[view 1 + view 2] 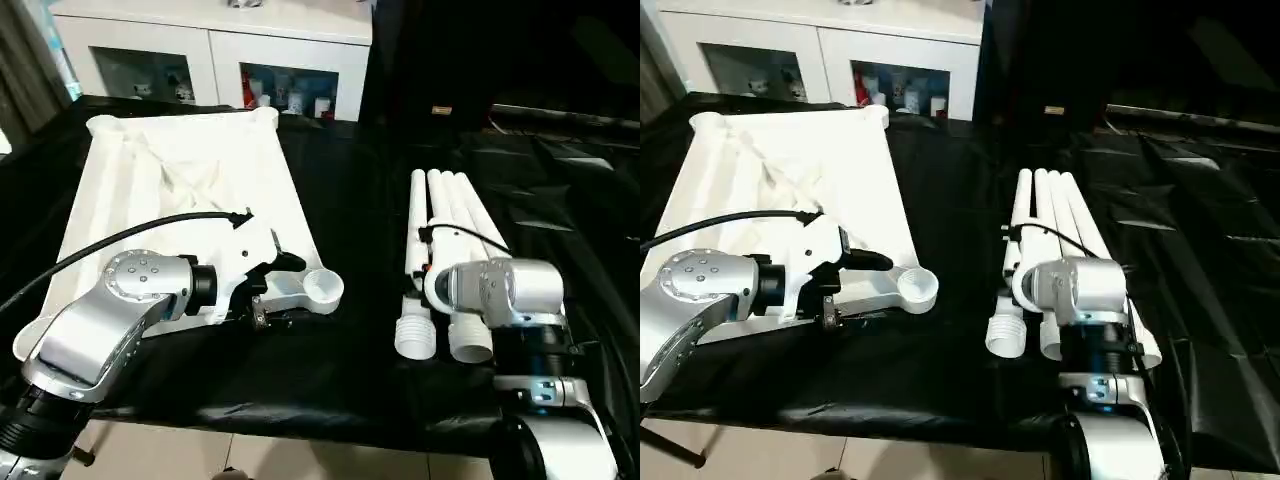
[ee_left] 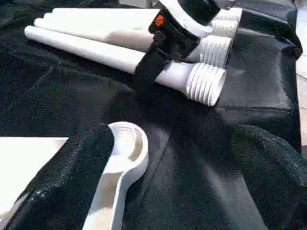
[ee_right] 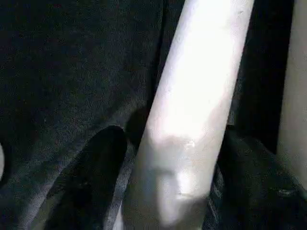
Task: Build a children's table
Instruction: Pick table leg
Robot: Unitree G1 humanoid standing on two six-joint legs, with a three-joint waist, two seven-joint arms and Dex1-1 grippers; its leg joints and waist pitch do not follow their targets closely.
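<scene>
Black sheeting (image 1: 340, 380) covers the work surface, and a white cabinet (image 1: 215, 45) with shelves stands beyond its far edge. On the sheet's left half lies the table top (image 1: 190, 180), underside up, its ribs showing and its near-right corner socket (image 1: 322, 288) pointing toward the middle of the sheet. On the right half, four white legs (image 1: 450, 215) lie side by side, the leftmost a little apart, with their threaded ends toward the near edge. The left gripper (image 1: 272, 290) hovers at the corner socket with its fingers (image 2: 72, 177) spread wide, one just beside the socket's rim, holding nothing. The right gripper (image 3: 163, 182) straddles the leftmost leg (image 3: 196, 96), one dark finger on each side; whether the fingers press on it cannot be told.
</scene>
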